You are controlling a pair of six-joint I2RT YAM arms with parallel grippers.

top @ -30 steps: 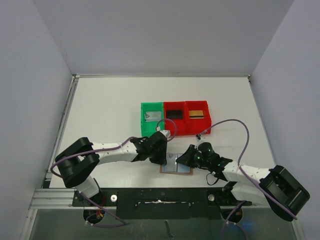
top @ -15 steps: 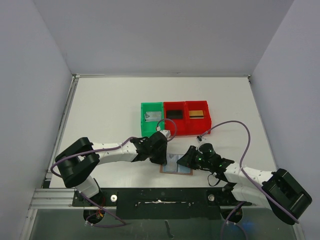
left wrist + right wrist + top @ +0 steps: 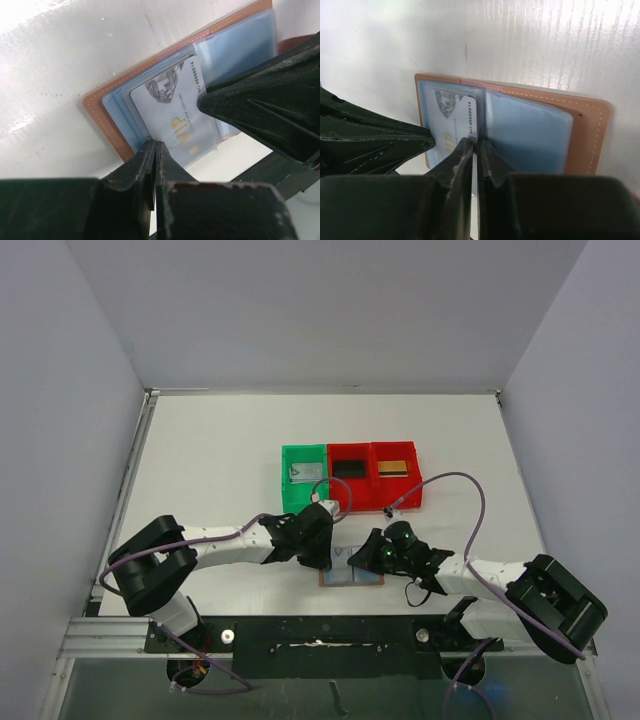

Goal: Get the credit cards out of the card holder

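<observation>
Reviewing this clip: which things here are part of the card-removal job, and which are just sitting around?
Job: card holder, VIP card inside it, left gripper, right gripper.

Around: green bin, middle red bin, end red bin, each only holding one loose card.

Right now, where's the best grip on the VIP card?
Probably the numbered edge of the VIP card, beside the centre fold of the card holder: it lies flat, that edge exposed. Bring the right gripper in low from the fold side.
</observation>
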